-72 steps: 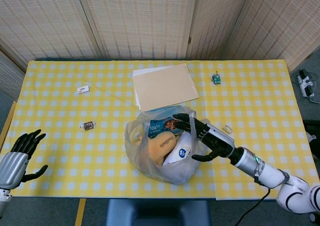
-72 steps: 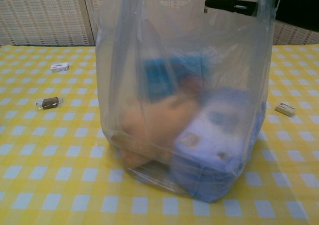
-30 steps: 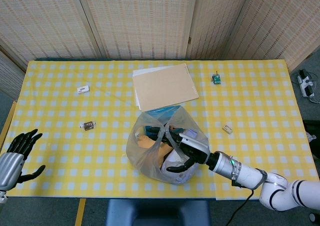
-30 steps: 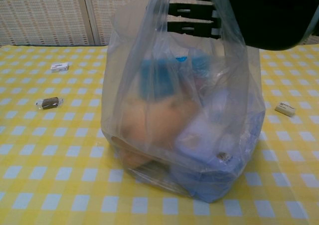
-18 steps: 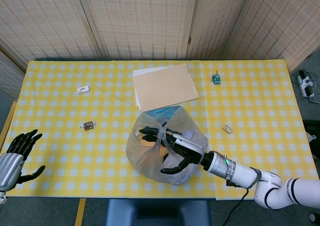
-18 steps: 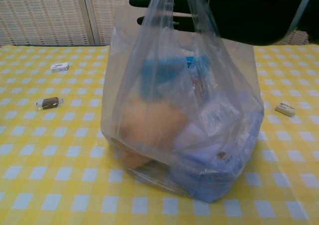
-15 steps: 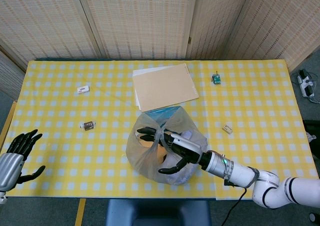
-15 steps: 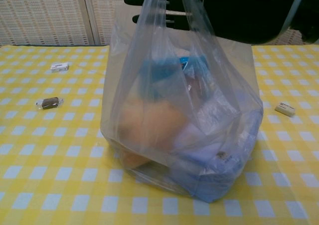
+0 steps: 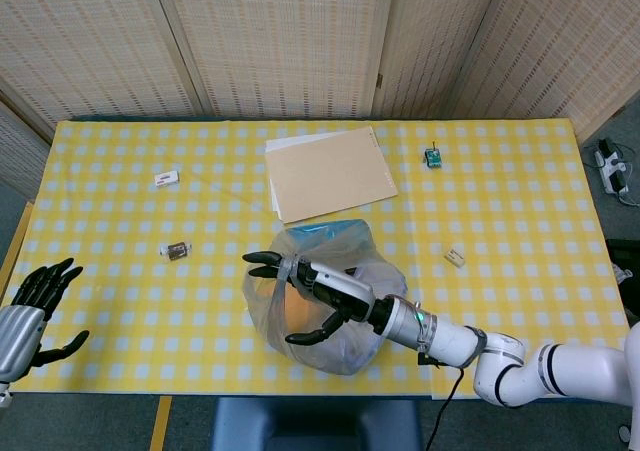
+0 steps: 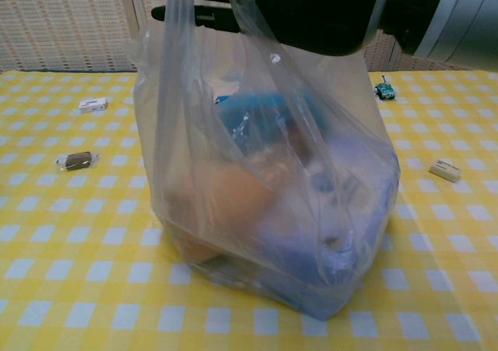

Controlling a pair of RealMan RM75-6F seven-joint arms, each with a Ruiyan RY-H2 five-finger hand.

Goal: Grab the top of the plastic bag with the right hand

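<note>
While my left hand [image 9: 35, 316] idles spread and holding nothing at the table's near-left edge, well apart from the work, the plastic bag [image 9: 330, 301] stands upright near the front edge, its top drawn up under my right hand [image 9: 310, 296] (plainly the nearer one), whose fingers [image 9: 262, 258] stay splayed, film draped across them, not yet clenched.

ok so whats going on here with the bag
The right robot hand is stretched over the top of the plastic bag, which stands on the yellow checked table. A strip of the bag's plastic runs across its fingers, which are spread rather than closed, so the top does not look firmly gripped yet. The bag holds several blurred items, orange and blue among them. The left robot hand sits open at the table's near left edge, holding nothing.
</note>
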